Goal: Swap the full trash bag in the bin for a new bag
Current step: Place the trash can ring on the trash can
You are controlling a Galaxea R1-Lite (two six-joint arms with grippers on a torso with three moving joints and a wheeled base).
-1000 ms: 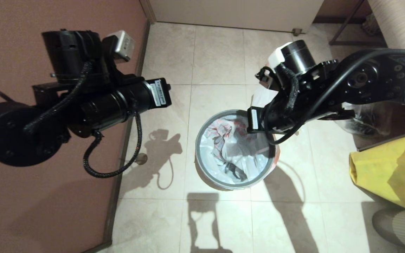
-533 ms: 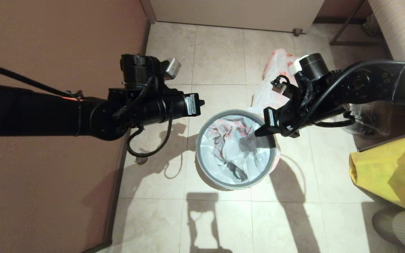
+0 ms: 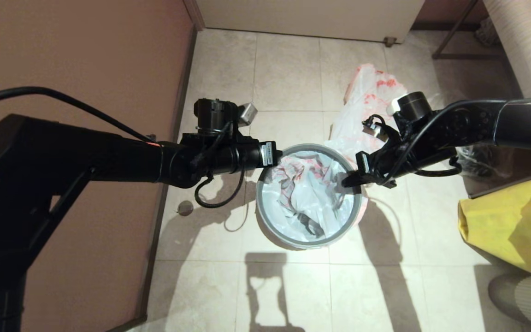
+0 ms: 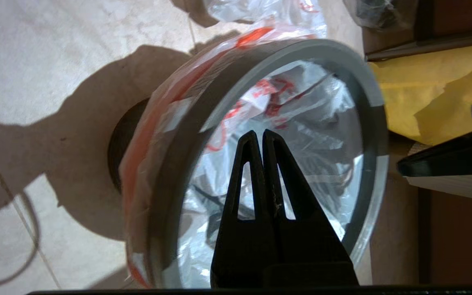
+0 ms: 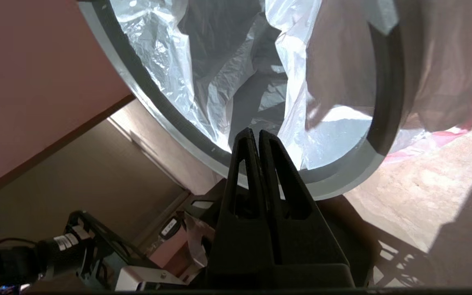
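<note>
The bin (image 3: 265, 216) stands on the floor tiles with its grey ring rim (image 4: 334, 49) on top. The new bag (image 3: 307, 193), white with red characters, lines it, and its pink-red edge (image 4: 146, 135) is folded down outside under the ring. My left gripper (image 3: 278, 162) is shut and empty at the bin's left rim, its tips (image 4: 259, 133) pointing over the opening. My right gripper (image 3: 345, 182) is shut and empty at the right rim, tips (image 5: 255, 132) over the lined mouth (image 5: 170, 61). The full trash bag (image 3: 371, 87) lies on the floor behind the bin.
A brown wall (image 3: 85, 46) runs close along the left. A yellow bag (image 3: 510, 226) and a clear bag with dark contents (image 3: 482, 161) sit to the right. A small round floor fitting (image 3: 185, 208) lies left of the bin.
Both arms have come down to the bin's rim, left inward from the left, right outward from over the bin. The full bag now shows behind the right arm. Both grippers stayed shut.
</note>
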